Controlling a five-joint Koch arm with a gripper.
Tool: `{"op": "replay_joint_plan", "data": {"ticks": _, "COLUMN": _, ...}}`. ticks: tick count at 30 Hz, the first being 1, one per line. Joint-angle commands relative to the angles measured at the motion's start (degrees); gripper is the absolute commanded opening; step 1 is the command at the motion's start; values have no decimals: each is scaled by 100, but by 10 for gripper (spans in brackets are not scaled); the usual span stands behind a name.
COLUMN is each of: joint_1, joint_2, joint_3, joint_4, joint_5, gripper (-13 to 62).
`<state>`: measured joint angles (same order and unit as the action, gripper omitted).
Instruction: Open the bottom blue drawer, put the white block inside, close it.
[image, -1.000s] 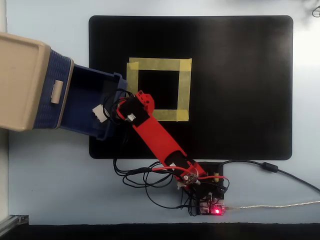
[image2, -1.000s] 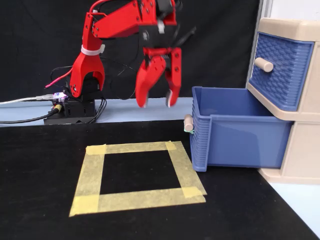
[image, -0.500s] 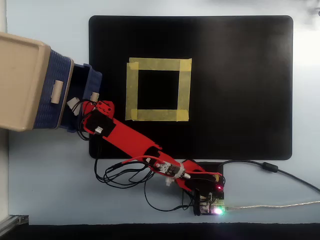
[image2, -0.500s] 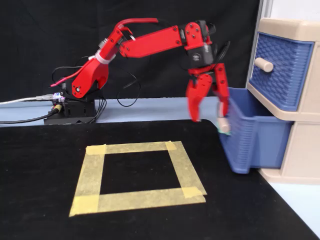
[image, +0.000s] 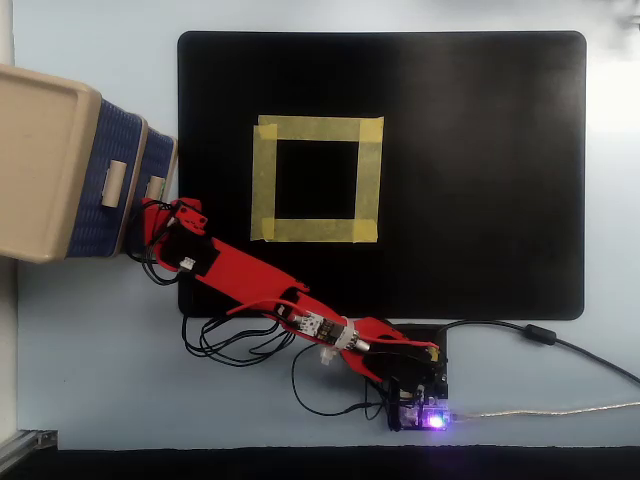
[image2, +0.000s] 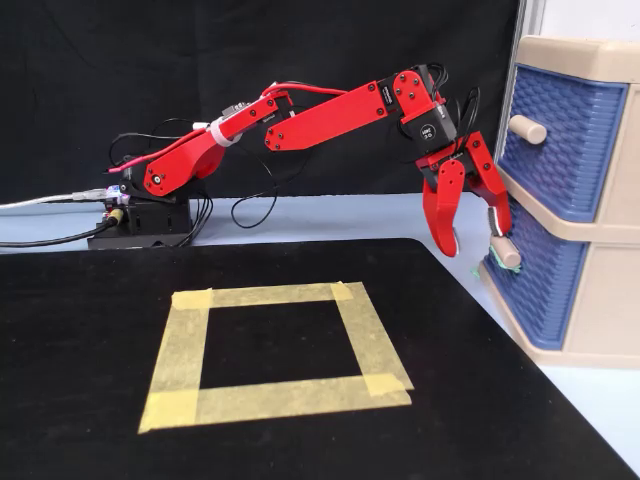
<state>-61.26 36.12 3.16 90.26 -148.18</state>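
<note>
Currently, the red pincer is standing with jaws apart, one jaw reaching the handle of the bottom blue drawer.

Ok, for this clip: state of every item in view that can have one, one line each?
bottom blue drawer: closed.
upper blue drawer: closed.
gripper: open, jaws spread, one finger at the bottom drawer's handle.
white block: not visible in either view.
tape square: flat on the black mat, nothing inside it.
board at the arm's base: light lit.
</note>
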Motion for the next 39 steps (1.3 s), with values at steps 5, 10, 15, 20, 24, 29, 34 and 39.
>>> {"op": "replay_joint_plan", "data": {"ticks": 5, "joint_1": 1266, "joint_2": 2259, "joint_3": 316, "joint_4": 2821, "joint_5": 967, "gripper": 341}}
{"op": "replay_joint_plan", "data": {"ticks": 10, "joint_1": 2039, "joint_2": 4307, "joint_3": 2953, "joint_4": 2769, "joint_5": 2725, "gripper": 339}}
{"op": "replay_joint_plan", "data": {"ticks": 15, "joint_1": 4324, "joint_2": 6258, "joint_3": 6416, "joint_4": 2479, "joint_5": 5590, "gripper": 337}}
{"op": "replay_joint_plan", "data": {"ticks": 20, "joint_1": 6170, "joint_2": 7989, "joint_3": 10002, "joint_4": 923, "joint_5": 7304, "gripper": 337}}
{"op": "replay_joint_plan", "data": {"ticks": 24, "joint_1": 6908, "joint_2": 9272, "joint_3": 12401, "joint_4": -35, "joint_5": 7427, "gripper": 338}}
{"op": "replay_joint_plan", "data": {"ticks": 29, "joint_1": 6952, "joint_2": 9853, "joint_3": 13755, "joint_4": -202, "joint_5": 7400, "gripper": 340}}
{"op": "replay_joint_plan", "data": {"ticks": 34, "joint_1": 6996, "joint_2": 9853, "joint_3": 13799, "joint_4": 290, "joint_5": 7392, "gripper": 341}}
{"op": "replay_joint_plan", "data": {"ticks": 39, "joint_1": 7304, "joint_2": 9853, "joint_3": 13790, "joint_4": 325, "joint_5": 7216, "gripper": 343}}
